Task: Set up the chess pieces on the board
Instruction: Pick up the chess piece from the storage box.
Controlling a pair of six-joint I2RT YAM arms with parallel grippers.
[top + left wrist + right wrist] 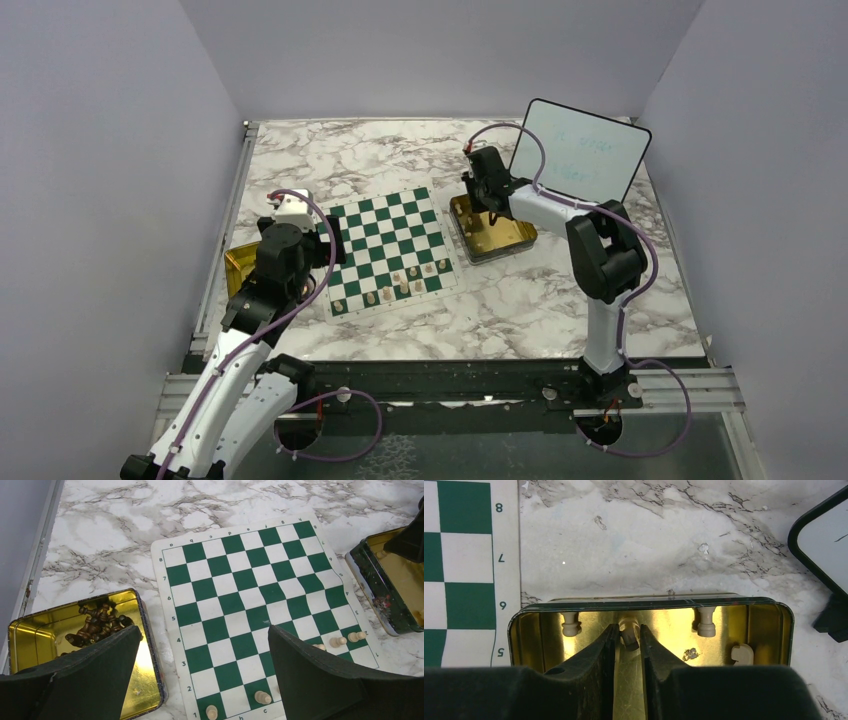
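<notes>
On marble table [560,300], grey walls [430,50]: 1 board [385,225], 2 gold tins [500,246] flanking; L gripper [202,630] apart, R gripper [628,631] pinches cream piece [628,624].

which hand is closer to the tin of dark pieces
Left. The left hand hangs open just beside the dark-piece tin; the right hand is across the board in the other tin, gripping a piece.

pieces [401,285] on board [385,226], right hand [491,212] over tin [500,240]
</notes>
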